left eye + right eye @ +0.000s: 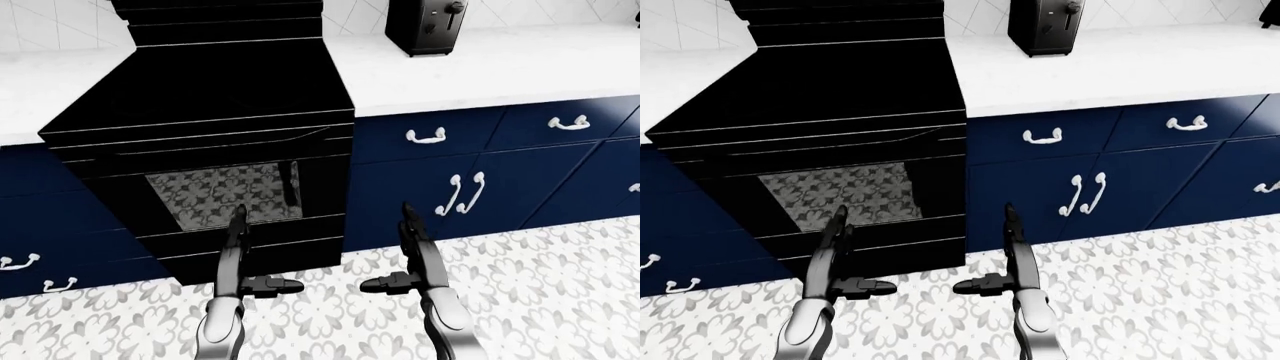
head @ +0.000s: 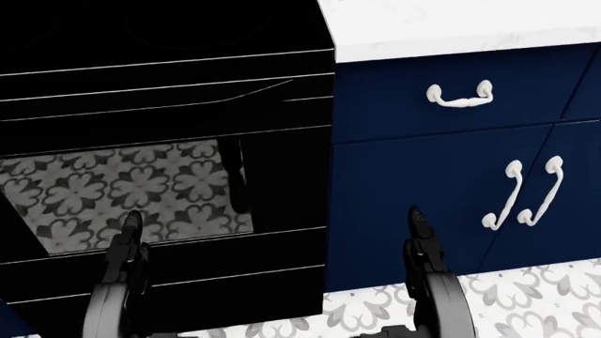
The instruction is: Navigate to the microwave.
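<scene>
The left hand and right hand hang empty, fingers spread, before the black stove and blue cabinets. No microwave shows in any view. To find it, the robot would do best to turn and scan along the white counter. The dark toaster is cut off at the top.

We face a black stove set between navy blue cabinets with white handles, under a white counter. Its oven door window mirrors the patterned grey and white floor. A black toaster stands upright on the counter, at the top right of the left-eye view. Our left hand and right hand reach out low in the view, fingers straight and unclenched.
</scene>
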Robot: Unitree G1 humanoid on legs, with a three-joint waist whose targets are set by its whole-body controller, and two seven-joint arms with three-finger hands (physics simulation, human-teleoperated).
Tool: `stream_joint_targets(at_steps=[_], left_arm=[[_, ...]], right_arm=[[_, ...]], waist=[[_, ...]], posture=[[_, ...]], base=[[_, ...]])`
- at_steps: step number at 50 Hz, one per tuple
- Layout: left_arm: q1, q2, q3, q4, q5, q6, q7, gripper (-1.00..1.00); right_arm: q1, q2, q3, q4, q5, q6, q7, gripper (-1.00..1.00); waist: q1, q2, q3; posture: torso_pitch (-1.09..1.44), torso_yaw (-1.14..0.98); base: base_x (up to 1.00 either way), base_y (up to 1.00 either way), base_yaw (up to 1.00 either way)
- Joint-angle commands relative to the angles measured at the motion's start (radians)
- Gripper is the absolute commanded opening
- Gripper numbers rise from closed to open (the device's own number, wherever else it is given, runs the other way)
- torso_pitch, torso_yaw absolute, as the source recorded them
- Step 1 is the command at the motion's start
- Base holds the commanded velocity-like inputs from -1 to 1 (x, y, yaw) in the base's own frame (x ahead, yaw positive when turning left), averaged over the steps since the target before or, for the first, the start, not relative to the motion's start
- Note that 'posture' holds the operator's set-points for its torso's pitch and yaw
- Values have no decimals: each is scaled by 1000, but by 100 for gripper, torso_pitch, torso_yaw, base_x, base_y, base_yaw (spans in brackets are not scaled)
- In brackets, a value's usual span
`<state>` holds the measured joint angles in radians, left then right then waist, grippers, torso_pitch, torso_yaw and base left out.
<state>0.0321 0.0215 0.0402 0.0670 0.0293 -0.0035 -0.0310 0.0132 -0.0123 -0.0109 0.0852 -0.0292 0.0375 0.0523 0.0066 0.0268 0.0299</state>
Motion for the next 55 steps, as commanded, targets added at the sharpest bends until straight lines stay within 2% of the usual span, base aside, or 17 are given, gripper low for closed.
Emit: stream_joint_targets(at_steps=[1,6,9,10,14,18,22,23,34,37,38,41,46,48,50,51,55], left_arm=[[-23,-4,-15,-47,-3,-35,-7,100],[-24,-3,-14,-44,-3,-37,-8,100],[-26,-3,-13,-38,-4,-41,-9,100],[-26,-3,-14,-40,-4,-40,-9,100],[-26,-3,-14,-39,-4,-41,-9,100],[-24,-3,-14,-43,-4,-39,-10,100],[-23,-4,-15,-47,-3,-36,-10,100],[-25,-3,-14,-43,-4,-39,-11,100],[-24,-4,-15,-43,-3,-39,-10,100],[-24,-4,-14,-42,-3,-40,-10,100],[-23,-4,-15,-45,-2,-38,-9,100],[-24,-4,-14,-42,-2,-39,-9,100],[-24,-3,-14,-42,-2,-39,-9,100],[-24,-3,-14,-42,-2,-39,-9,100],[-24,-3,-14,-42,-2,-39,-9,100],[-24,-3,-14,-42,-2,-38,-8,100],[-22,-3,-15,-46,-2,-37,-10,100]], right_arm=[[-20,-8,-16,-48,1,-38,-10,100],[-19,-7,-15,-53,1,-35,-9,100],[-19,-7,-15,-48,1,-40,-9,100],[-19,-7,-15,-50,0,-39,-9,100],[-21,-8,-16,-43,1,-43,-8,100],[-19,-7,-14,-52,0,-36,-8,100],[-18,-7,-13,-56,-2,-33,-9,100],[-18,-7,-13,-54,-2,-36,-8,100],[-17,-7,-13,-54,-2,-36,-9,100],[-17,-7,-13,-53,-2,-37,-9,100],[-18,-7,-14,-50,-2,-38,-9,100],[-19,-7,-14,-50,-2,-37,-10,100],[-18,-6,-13,-50,-2,-36,-10,100],[-19,-7,-13,-50,-2,-37,-10,100],[-19,-7,-13,-48,-2,-38,-9,100],[-18,-7,-13,-50,-2,-37,-9,100],[-15,-6,-8,-56,0,-44,0,100]], waist=[[-5,-4,-14],[-10,-54,-6],[-14,-116,-20],[-24,-74,-12],[-22,-84,-24],[-21,-40,-7],[-19,77,-27],[-14,45,-27],[-12,-54,-4],[-17,-119,-21],[-28,-72,-10],[-25,-87,-22],[-21,-36,-6],[-23,6,-6],[-16,89,-29],[-9,35,-17],[-8,24,-20]], posture=[[0,0],[0,0],[0,0],[0,0],[0,0],[0,0],[0,0],[0,0],[0,0],[0,0],[0,0],[0,0],[0,0],[0,0],[0,0],[0,0],[0,0]], base=[[0,30,0],[0,30,0],[0,30,0],[0,29,0],[0,30,0],[0,29,0],[0,30,0],[0,29,0],[0,30,0],[0,29,0],[0,30,0],[0,29,0],[0,29,0],[0,29,0],[0,29,0],[0,29,0],[0,7,0]])
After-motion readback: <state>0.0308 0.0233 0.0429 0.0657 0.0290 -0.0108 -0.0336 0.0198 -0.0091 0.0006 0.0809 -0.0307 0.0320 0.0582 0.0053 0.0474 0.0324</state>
